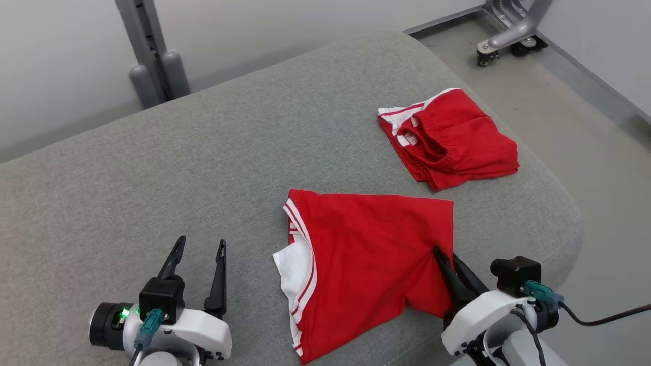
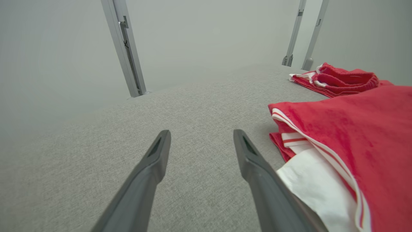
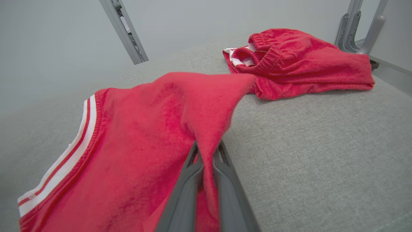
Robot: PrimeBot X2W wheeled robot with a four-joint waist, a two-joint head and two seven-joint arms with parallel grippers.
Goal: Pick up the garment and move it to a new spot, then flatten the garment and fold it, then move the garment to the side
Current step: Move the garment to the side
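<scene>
A red garment (image 1: 371, 254) with white trim and a white inner layer lies folded near the front of the grey cushion (image 1: 203, 168). My right gripper (image 1: 445, 259) is shut on the garment's right edge, pinching a ridge of red cloth (image 3: 206, 141) that rises between its fingers. Left of the garment, my left gripper (image 1: 199, 251) stands open just above the cushion with nothing between its fingers (image 2: 157, 154). In the left wrist view the garment (image 2: 354, 141) lies close to the right finger.
A second red garment with an elastic waistband (image 1: 450, 137) lies folded at the cushion's far right. Metal frame legs (image 1: 152, 56) stand behind the cushion, and a wheeled base (image 1: 508, 35) sits on the floor at the back right. The cushion's right edge drops off near my right gripper.
</scene>
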